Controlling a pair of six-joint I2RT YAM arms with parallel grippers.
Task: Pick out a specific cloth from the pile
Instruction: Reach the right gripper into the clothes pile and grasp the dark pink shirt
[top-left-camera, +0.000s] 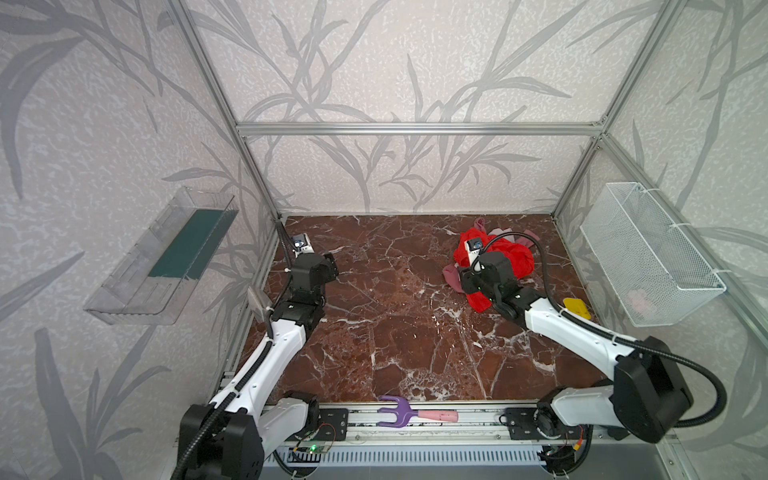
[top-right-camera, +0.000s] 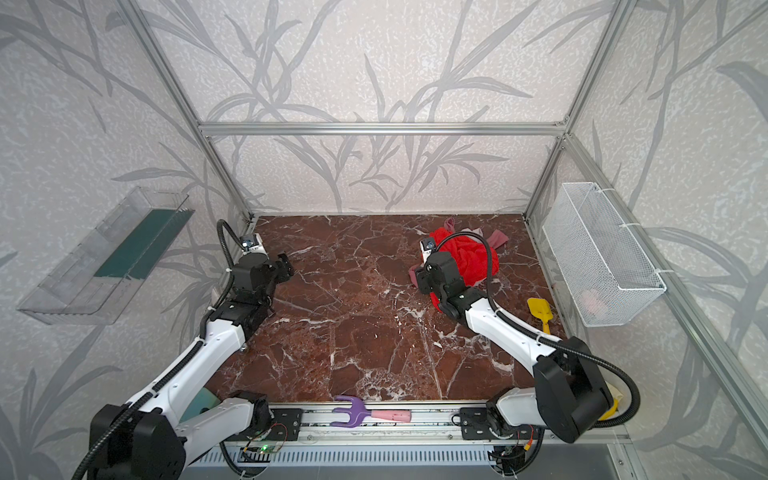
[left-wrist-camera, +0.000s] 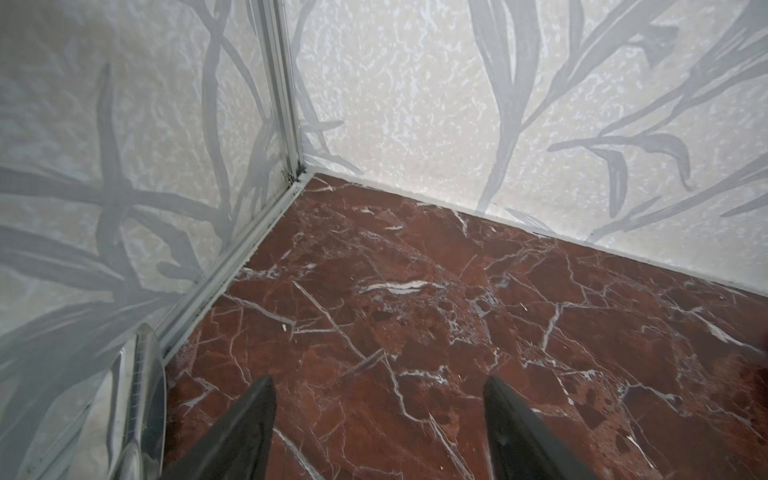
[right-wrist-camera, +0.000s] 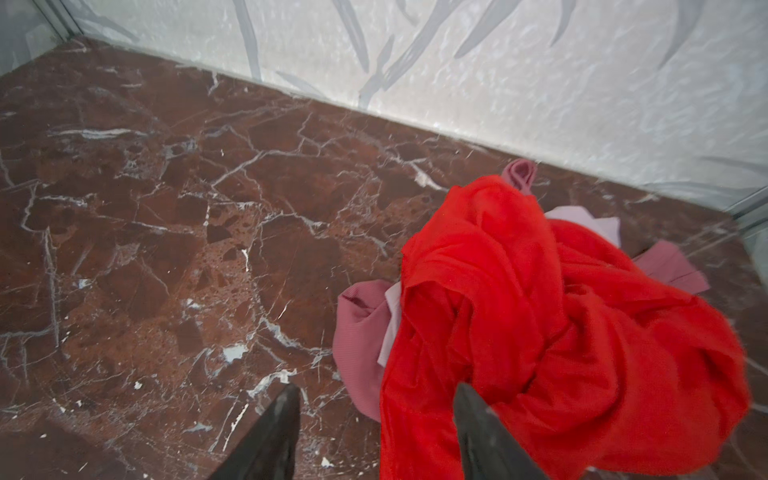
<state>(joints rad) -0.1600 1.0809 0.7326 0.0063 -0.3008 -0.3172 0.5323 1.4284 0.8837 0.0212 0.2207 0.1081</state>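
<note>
1. Red-brown marble with white veins covers the bench (top-left-camera: 374, 324), which is walled in by leaf-patterned panels.
2. The pile (top-right-camera: 465, 253) sits at the far right of the bench, close to the back wall. A bright red cloth (right-wrist-camera: 561, 311) lies on top and covers most of it.
3. The rose-pink cloth (right-wrist-camera: 357, 332) lies under the red one. A fold of it sticks out at the pile's edge toward the middle of the bench. More rose-pink folds show at the back and the far side; I cannot tell whether they belong to the same piece.
4. A pale lilac cloth (right-wrist-camera: 582, 218) peeks out between the red and the rose-pink.
5. The right claw (right-wrist-camera: 376, 387) hovers over the near edge of the pile with its jaws apart and nothing pinched. One finger is over the red cloth's edge, the other over bare marble, and the rose-pink fold lies just ahead between them.
6. The left claw (left-wrist-camera: 378, 382) is spread wide and empty above bare marble near the far left corner, well apart from the pile.
7. A white wire basket (top-left-camera: 648, 257) hangs on the right wall and a clear plastic tray (top-left-camera: 162, 257) on the left wall.
8. A purple toy rake (top-left-camera: 395, 411) with a pink handle lies on the front rail, and a yellow toy shovel (top-right-camera: 540, 313) lies near the bench's right edge.
</note>
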